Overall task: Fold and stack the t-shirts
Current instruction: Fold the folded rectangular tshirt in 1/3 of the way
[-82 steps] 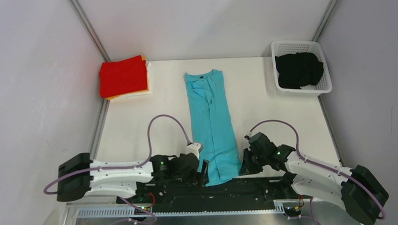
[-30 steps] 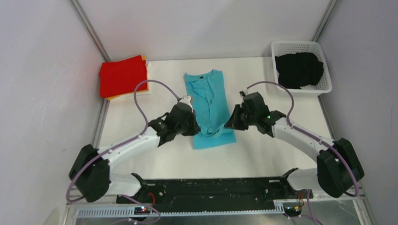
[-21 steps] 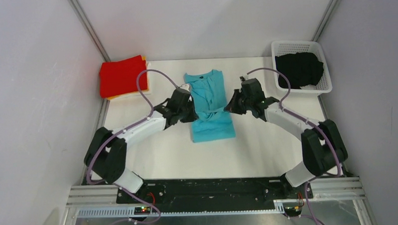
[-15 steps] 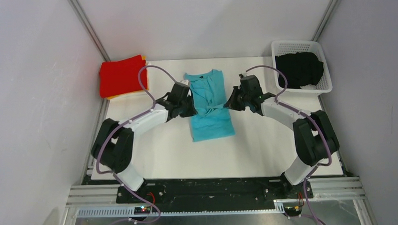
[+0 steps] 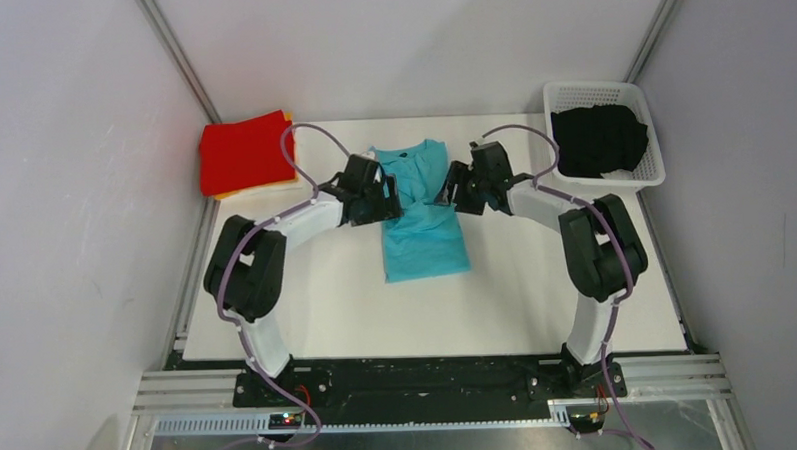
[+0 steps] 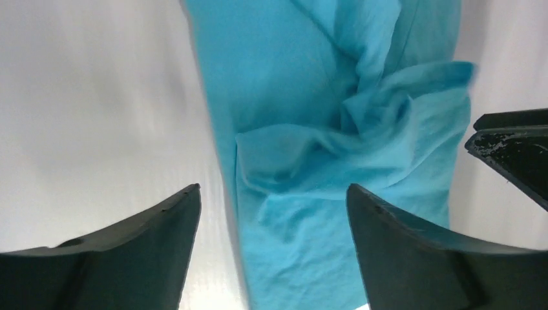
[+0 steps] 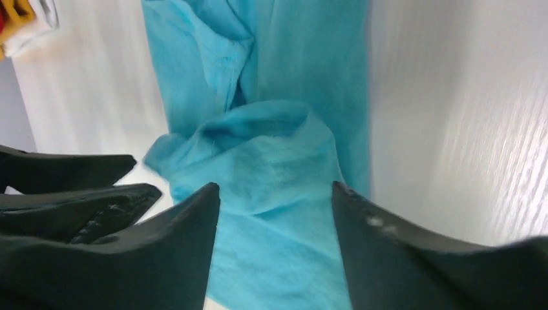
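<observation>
At the far left corner of the table (image 5: pixel 307 298), the stack of folded shirts (image 5: pixel 247 155) sits with red on top and orange and white edges showing beneath, so I count those as done. My left pincer (image 6: pixel 273 194) hangs with its fingers apart and nothing between them, just beside the turquoise t-shirt (image 5: pixel 425 246). That shirt lies mid-table as a narrow strip, its near end doubled over towards the collar and the turned edge rumpled. My right pincer (image 7: pixel 274 187) is likewise spread and empty at the shirt's other side. By my reckoning this shirt wants smoothing, perhaps one more fold, then a place on the stack. Far right, the black t-shirt (image 5: pixel 597 140) lies crumpled in the basket (image 5: pixel 655 146), not yet begun.
</observation>
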You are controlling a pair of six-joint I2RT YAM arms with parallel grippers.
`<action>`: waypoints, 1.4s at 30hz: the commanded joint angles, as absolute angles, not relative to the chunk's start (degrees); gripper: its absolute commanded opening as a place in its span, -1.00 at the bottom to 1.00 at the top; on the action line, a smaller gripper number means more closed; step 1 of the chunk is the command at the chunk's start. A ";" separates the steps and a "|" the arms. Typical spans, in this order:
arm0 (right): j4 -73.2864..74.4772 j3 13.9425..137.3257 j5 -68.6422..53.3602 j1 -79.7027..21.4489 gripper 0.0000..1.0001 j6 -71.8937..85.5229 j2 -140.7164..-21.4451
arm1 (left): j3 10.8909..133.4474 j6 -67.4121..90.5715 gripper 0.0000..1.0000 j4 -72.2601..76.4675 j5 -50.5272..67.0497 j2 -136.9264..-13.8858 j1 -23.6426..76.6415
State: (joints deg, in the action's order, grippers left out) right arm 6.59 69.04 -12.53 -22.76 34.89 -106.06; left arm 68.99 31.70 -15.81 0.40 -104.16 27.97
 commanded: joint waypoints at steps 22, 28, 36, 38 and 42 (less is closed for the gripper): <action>-14.96 61.61 -36.63 -27.09 0.99 36.60 -104.66 | 41.48 41.52 0.99 -13.96 -6.28 -75.72 33.74; -16.37 72.85 -36.99 -26.52 0.99 38.58 -115.52 | 36.27 43.83 0.99 -13.19 -6.11 -72.29 33.75; -15.02 77.71 -35.16 -24.99 0.99 41.88 -118.64 | 33.32 45.71 0.99 -12.03 -5.82 -70.73 34.49; -13.26 77.25 -34.44 -25.09 0.99 41.05 -116.53 | 33.50 46.14 0.99 -10.96 -5.36 -71.53 35.03; -11.64 69.71 -27.62 -24.96 0.99 38.44 -105.63 | 33.67 46.95 0.99 -7.01 -4.26 -73.20 35.47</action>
